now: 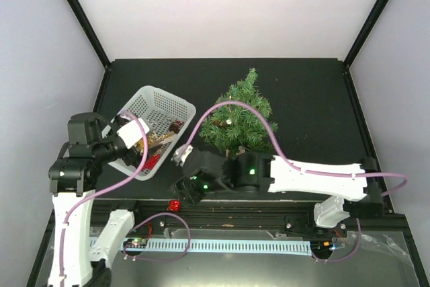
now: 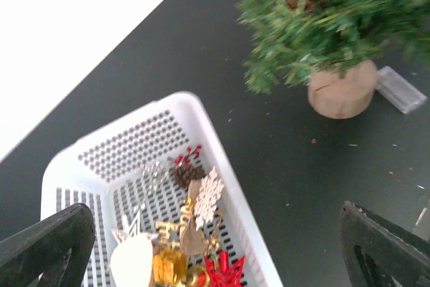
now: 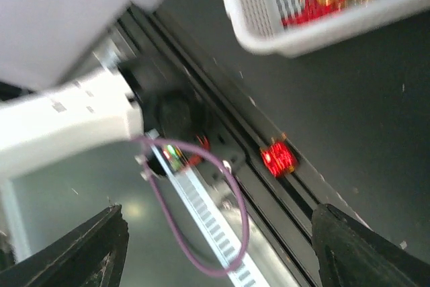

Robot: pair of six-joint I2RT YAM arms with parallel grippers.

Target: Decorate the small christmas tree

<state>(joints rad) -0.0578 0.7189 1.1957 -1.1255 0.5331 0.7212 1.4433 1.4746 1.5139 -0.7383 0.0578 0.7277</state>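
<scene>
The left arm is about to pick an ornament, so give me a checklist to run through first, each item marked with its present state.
1. The left gripper is open and empty: ok.
2. It hangs above the basket, with ornaments showing between its fingers: ok.
3. The right gripper is open and empty: ok.
4. The small christmas tree stands upright on its wooden base: ok.
5. Every decoration is inside the basket: not ok; a red piece lies on the black rail.
6. The right arm is clear of the tree: cannot tell; from above it crosses in front of the base.
</scene>
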